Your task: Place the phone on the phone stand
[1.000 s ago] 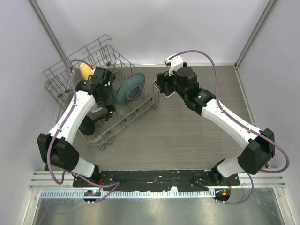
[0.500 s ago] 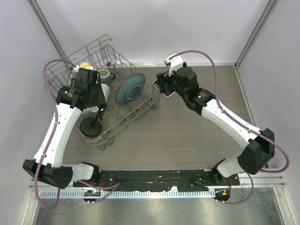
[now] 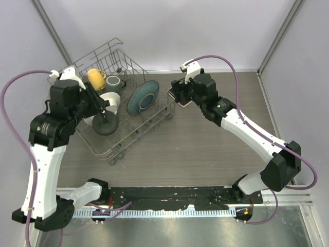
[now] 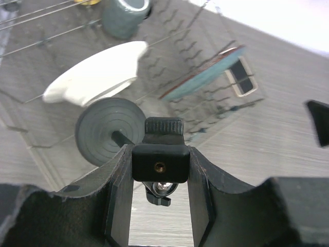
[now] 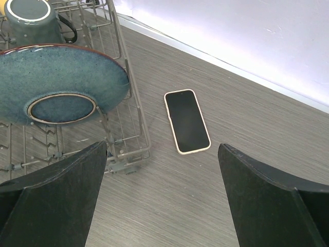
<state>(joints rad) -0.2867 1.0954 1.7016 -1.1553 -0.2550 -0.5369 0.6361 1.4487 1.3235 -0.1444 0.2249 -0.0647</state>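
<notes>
My right gripper (image 5: 162, 154) hangs wide open and empty over the phone (image 5: 187, 121). It lies flat on the table (image 5: 169, 206) just beside the dish rack (image 5: 136, 110), long axis crosswise to my closing line. My left gripper (image 4: 159, 167) clamps the phone stand (image 4: 109, 131).

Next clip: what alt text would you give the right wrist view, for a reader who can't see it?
The phone lies flat, screen up, on the table just right of the rack corner, framed by the open right gripper. In the rack a blue plate stands on edge, with a grey mug behind it.
</notes>
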